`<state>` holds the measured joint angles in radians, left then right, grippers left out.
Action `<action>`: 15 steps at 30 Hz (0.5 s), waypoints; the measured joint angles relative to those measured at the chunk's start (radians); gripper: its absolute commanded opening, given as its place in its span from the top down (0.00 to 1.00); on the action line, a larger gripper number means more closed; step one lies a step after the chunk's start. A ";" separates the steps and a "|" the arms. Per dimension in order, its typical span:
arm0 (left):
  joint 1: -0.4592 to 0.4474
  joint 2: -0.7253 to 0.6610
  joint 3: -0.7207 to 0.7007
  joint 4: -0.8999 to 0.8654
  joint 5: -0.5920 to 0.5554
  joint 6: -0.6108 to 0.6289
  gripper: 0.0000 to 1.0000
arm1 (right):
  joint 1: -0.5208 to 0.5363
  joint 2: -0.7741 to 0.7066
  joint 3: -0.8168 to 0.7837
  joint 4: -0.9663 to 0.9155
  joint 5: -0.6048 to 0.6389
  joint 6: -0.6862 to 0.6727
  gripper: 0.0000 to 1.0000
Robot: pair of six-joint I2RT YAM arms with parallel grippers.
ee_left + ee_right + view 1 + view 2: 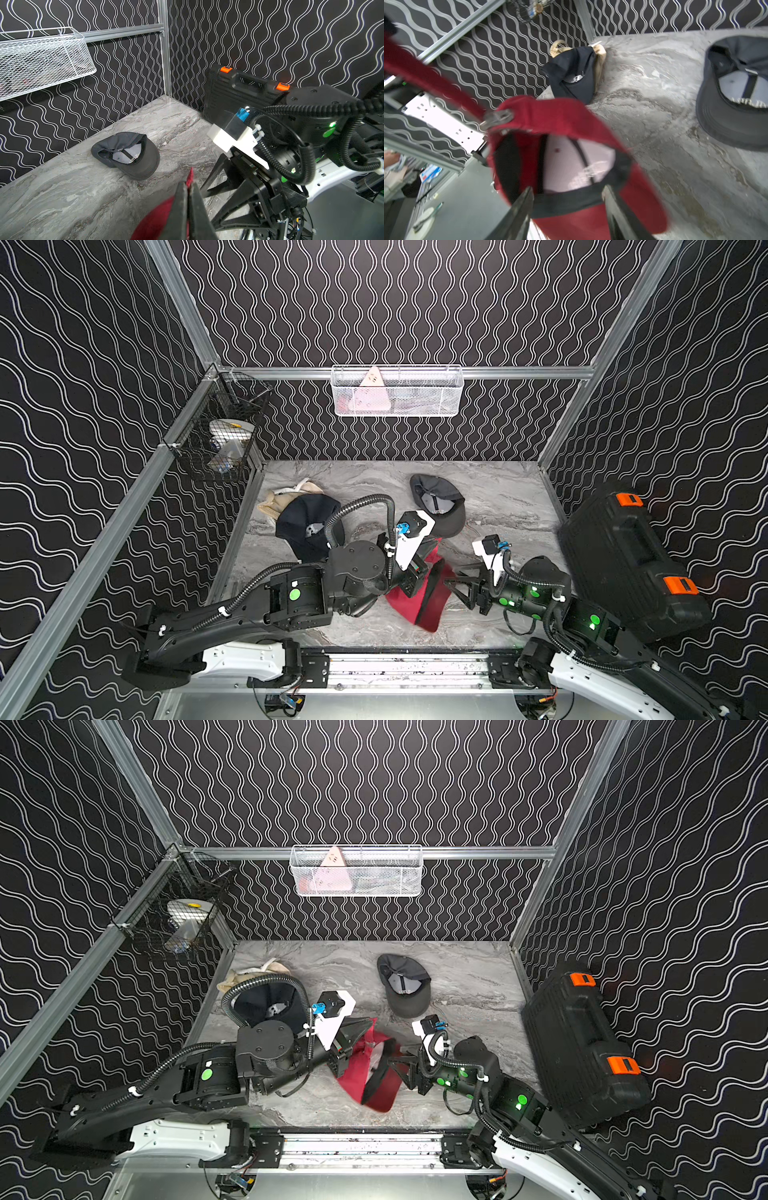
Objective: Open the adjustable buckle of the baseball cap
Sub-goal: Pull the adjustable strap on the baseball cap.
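With the red cap (pixel 405 603) at lower centre in both top views, our left end effector (pixel 188 187) clamped on its strap (pixel 431 81) and the right end effector (pixel 568 190) standing wide, we judged it should pinch beside the buckle (pixel 497 120) before pulling.

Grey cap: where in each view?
Both top views: grey cap, back of the table, right of centre.
Left wrist: upturned, between white basket and black case.
Right wrist: cut by the frame edge, past the red cap.
Shared landmark: red cap, in all four.
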<state>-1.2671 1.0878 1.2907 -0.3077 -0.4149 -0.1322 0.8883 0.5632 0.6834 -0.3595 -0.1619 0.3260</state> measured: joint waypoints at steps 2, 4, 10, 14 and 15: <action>0.001 0.006 0.009 0.000 0.002 0.002 1.00 | 0.000 0.005 -0.001 0.010 -0.008 -0.029 0.36; 0.001 0.016 0.021 -0.001 0.018 0.003 1.00 | 0.000 0.025 0.001 0.029 -0.009 -0.059 0.36; 0.001 0.033 0.048 -0.008 0.039 0.004 1.00 | 0.003 0.098 0.058 0.040 0.033 -0.150 0.35; 0.001 0.033 0.061 -0.017 0.044 0.007 1.00 | 0.008 0.097 0.088 0.035 0.064 -0.190 0.35; 0.001 0.033 0.065 -0.024 0.044 0.007 1.00 | 0.008 0.096 0.093 0.029 0.072 -0.200 0.35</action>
<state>-1.2663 1.1210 1.3556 -0.3321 -0.3706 -0.1249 0.8967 0.6590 0.7769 -0.3309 -0.0895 0.1265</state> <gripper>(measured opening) 0.067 0.651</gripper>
